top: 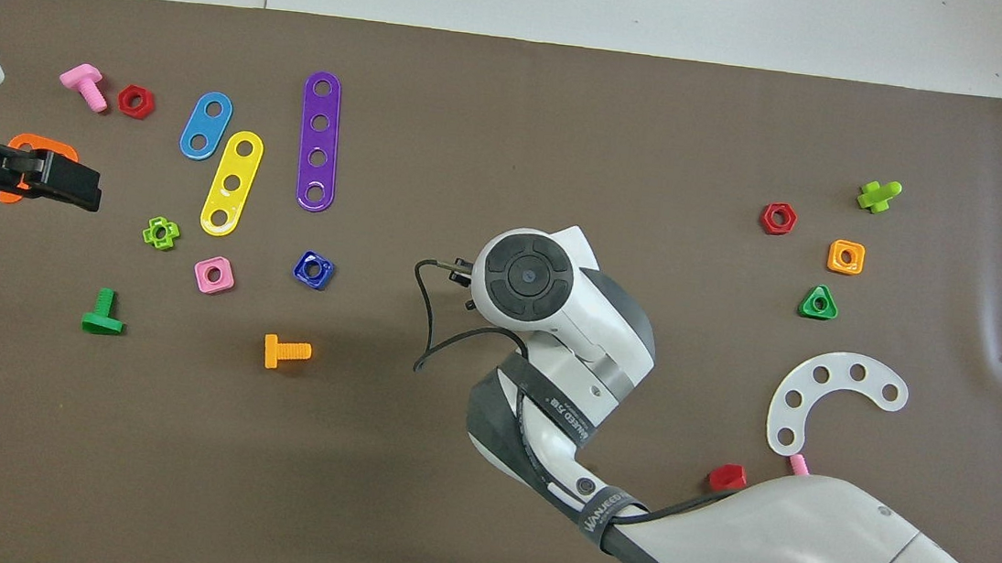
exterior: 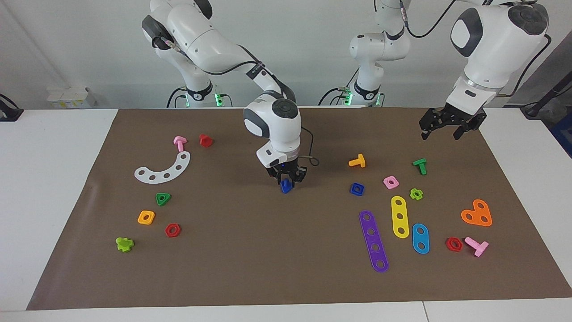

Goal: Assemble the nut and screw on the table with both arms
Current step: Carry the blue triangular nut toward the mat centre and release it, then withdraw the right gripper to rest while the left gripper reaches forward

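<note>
My right gripper (exterior: 286, 182) is low over the middle of the brown mat (exterior: 250, 259) and is opening around the dark-blue screw (exterior: 286, 186). I cannot tell whether the screw touches the mat. In the overhead view the right wrist hides both. The dark-blue square nut (exterior: 357, 189) lies flat on the mat toward the left arm's end and also shows in the overhead view (top: 314, 270). My left gripper (exterior: 451, 127) hangs open and empty, raised at the left arm's end; in the overhead view (top: 60, 181) it is over the orange heart plate (top: 56, 149).
Close to the nut lie an orange T-shaped screw (exterior: 357, 161), a pink square nut (exterior: 390, 182) and a purple strip (exterior: 373, 241). A green screw (exterior: 420, 166) lies near them. A white curved plate (exterior: 165, 169), a green triangular nut (exterior: 163, 198) and an orange-yellow nut (exterior: 146, 217) lie toward the right arm's end.
</note>
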### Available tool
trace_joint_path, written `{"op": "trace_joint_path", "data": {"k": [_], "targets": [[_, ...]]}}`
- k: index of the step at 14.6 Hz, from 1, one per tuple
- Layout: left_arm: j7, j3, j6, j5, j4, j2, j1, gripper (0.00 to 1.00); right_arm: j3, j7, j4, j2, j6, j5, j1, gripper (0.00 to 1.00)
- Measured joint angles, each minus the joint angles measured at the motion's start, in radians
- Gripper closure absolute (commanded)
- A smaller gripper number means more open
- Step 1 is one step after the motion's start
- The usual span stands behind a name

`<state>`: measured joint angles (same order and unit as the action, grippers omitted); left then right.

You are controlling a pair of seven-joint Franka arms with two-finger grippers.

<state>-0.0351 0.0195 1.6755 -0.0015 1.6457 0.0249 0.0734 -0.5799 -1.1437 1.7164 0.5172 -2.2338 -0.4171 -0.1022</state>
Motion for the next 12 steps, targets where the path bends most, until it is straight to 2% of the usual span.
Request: {"op": "trace_joint_path", "data": {"k": [4, 6, 9, 12], "targets": [[0.0, -0.001, -0.004, 0.0, 0.0, 0.0, 0.0, 0.0, 0.003, 0.011, -0.011, -0.149, 0.098, 0.002, 0.047, 0.0], [0.0, -0.007, -0.006, 0.0, 0.0, 0.0, 0.001, 0.0, 0.041, 0.082, -0.017, -0.212, 0.137, 0.028, 0.062, 0.0], [0.0, -0.017, -0.007, 0.0, 0.0, -0.002, 0.003, 0.0, 0.18, 0.311, -0.022, -0.279, 0.148, 0.152, 0.069, 0.0], [0.0, -0.022, -0.007, 0.0, 0.0, -0.004, 0.008, 0.0, 0.349, 0.551, -0.028, -0.341, 0.208, 0.257, 0.072, 0.0]]}}
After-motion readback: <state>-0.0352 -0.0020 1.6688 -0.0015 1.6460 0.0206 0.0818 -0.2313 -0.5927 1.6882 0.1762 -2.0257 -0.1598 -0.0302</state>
